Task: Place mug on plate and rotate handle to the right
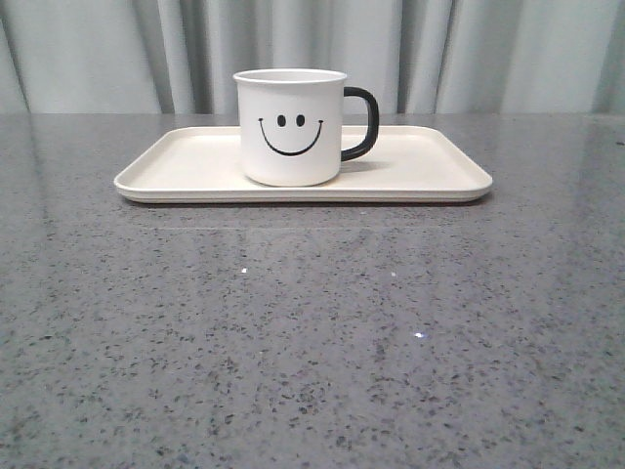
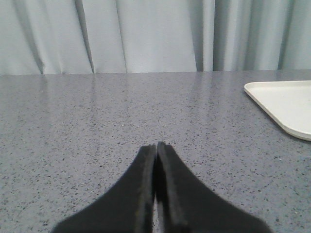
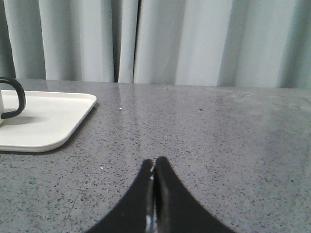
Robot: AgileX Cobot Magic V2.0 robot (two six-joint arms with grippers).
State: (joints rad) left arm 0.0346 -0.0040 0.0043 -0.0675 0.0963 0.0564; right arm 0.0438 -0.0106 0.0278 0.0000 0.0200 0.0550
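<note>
The white mug (image 1: 289, 127) with the black smiley face stands upright on the cream-white plate (image 1: 420, 176), left of the plate's middle. Its black handle (image 1: 362, 123) points to the right; the handle also shows in the right wrist view (image 3: 14, 97). Neither gripper shows in the front view. My left gripper (image 2: 156, 145) is shut and empty over bare table, with a corner of the plate (image 2: 286, 104) off to its side. My right gripper (image 3: 154, 161) is shut and empty over bare table, apart from the plate (image 3: 48, 121).
The grey speckled table (image 1: 312, 332) stretches in front of the plate. Pale curtains (image 1: 469, 49) hang behind the table's far edge.
</note>
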